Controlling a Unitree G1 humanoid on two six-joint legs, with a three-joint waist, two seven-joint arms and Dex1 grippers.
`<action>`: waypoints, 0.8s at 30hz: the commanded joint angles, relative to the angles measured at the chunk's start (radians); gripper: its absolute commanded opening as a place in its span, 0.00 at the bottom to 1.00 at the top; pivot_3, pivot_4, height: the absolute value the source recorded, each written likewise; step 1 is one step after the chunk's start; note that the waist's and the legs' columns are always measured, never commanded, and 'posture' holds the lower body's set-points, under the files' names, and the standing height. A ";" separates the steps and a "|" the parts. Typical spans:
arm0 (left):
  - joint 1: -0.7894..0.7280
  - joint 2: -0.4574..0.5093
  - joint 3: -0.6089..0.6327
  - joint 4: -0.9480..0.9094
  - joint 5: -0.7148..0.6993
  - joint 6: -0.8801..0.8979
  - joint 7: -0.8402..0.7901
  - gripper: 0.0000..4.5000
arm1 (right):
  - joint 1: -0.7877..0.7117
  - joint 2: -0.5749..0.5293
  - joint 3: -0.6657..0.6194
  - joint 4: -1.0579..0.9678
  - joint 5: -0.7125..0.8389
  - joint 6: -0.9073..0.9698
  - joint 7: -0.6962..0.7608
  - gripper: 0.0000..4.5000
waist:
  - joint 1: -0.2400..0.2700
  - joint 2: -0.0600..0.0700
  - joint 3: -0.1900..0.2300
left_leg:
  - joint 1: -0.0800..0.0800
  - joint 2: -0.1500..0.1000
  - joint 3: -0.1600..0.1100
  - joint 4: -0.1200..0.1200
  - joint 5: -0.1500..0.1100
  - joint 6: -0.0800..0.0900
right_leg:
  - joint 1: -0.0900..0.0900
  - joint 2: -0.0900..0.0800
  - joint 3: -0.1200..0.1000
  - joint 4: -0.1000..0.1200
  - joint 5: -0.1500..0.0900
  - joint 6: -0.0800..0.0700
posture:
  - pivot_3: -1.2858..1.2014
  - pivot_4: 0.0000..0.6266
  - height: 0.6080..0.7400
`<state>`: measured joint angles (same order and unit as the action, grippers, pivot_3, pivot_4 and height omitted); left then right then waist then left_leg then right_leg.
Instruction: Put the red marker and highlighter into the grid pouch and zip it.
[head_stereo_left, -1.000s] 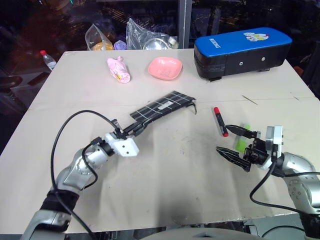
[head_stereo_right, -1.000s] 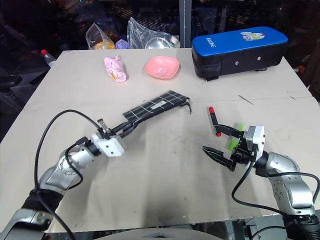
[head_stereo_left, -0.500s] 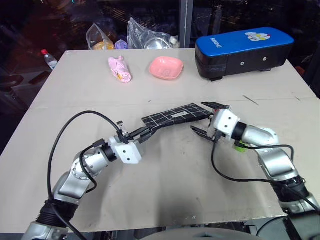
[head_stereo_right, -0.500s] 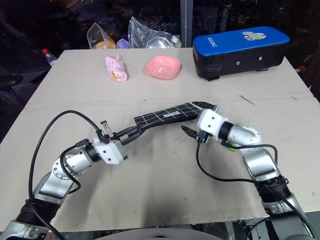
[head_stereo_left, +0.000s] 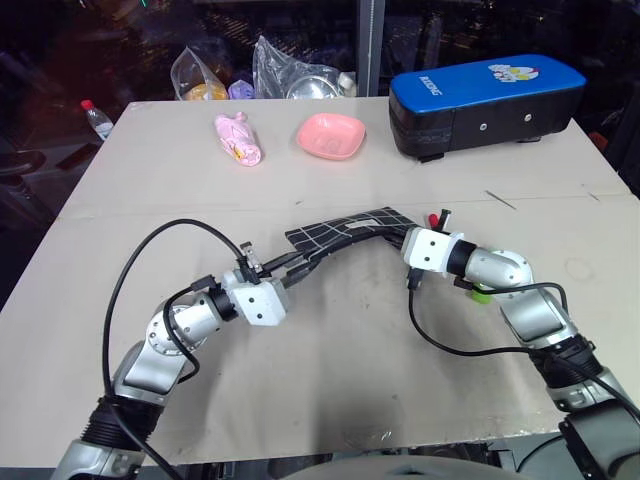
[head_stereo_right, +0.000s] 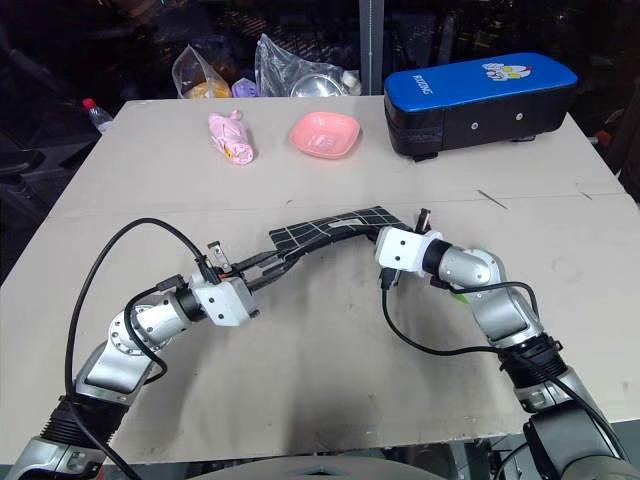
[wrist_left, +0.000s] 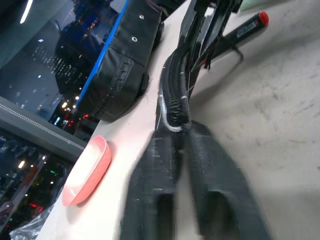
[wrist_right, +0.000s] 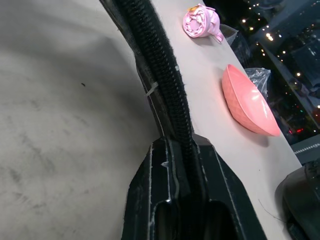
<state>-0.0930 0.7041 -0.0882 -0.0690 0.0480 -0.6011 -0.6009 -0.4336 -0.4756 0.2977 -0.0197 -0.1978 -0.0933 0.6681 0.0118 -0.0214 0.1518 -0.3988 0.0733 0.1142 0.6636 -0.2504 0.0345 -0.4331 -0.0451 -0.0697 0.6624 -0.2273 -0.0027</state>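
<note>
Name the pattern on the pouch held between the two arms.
White grid lines on black, clearest on the grid pouch in the left eye view.

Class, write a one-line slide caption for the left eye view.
Both pincers, left and right, grip opposite ends of the grid pouch, while the red marker lies on the table behind.

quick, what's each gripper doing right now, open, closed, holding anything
Left gripper: closed on one end of the grid pouch.
Right gripper: closed on the pouch's zipper edge at the other end.
</note>
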 joint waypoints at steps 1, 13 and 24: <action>-0.017 -0.005 0.026 -0.019 -0.002 -0.018 0.008 0.55 | -0.011 0.000 -0.022 -0.022 0.006 -0.026 -0.012 0.00 | 0.000 0.000 0.000 | 0.000 0.000 0.000 0.000 0.000 0.000 | 0.000 0.000 0.000 0.000 0.000 0.000 | 0.52 0.24 1.00; -0.108 -0.063 -0.020 0.039 -0.003 0.002 -0.024 0.87 | -0.011 -0.012 0.001 -0.022 -0.014 -0.125 0.004 0.00 | 0.000 0.000 0.000 | 0.000 0.000 0.001 0.000 0.000 0.000 | 0.000 0.000 0.000 0.000 0.000 0.000 | 0.52 0.24 1.00; -0.118 -0.075 -0.036 0.050 -0.013 -0.023 -0.056 0.39 | -0.006 -0.005 -0.023 -0.025 -0.038 -0.047 -0.026 0.00 | -0.001 0.000 0.000 | 0.000 0.000 0.001 0.000 0.000 0.000 | 0.000 0.001 0.000 0.000 0.000 0.000 | 0.52 0.24 1.00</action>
<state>-0.2110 0.6311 -0.1277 -0.0074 0.0524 -0.6045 -0.6559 -0.4330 -0.4844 0.3048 -0.0196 -0.2312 -0.1603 0.6656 0.0109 -0.0214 0.1518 -0.3989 0.0733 0.1155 0.6641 -0.2503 0.0345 -0.4330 -0.0441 -0.0696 0.6625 -0.2272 -0.0027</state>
